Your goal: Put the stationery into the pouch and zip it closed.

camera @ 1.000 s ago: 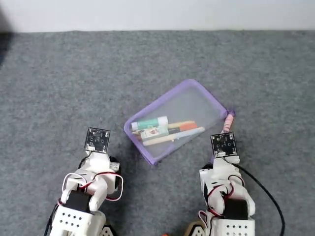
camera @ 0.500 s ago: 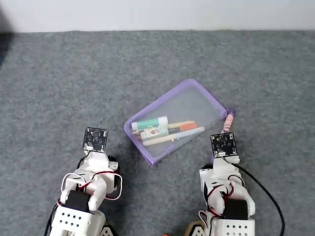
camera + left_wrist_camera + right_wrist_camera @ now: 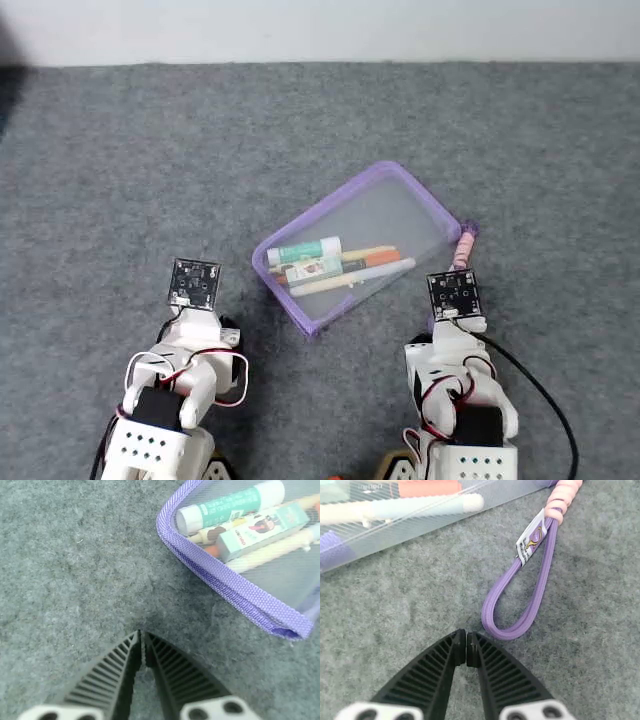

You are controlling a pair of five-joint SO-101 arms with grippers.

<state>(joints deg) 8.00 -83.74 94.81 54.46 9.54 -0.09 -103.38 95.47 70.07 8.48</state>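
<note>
Purple mesh pouch (image 3: 395, 205) holds the stationery (image 3: 335, 265), zip prob. closed; left gripper (image 3: 142, 635) & right gripper (image 3: 466, 639) each pinched together, empty, beside it.

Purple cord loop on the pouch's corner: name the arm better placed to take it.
Right, probably. Its shut jaws sit just short of the purple cord loop; the left arm's jaws lie off the opposite end of the purple-edged mesh pouch.

Left arm (image 3: 180, 380), right arm (image 3: 458, 390), side by side, jaws closed.
</note>
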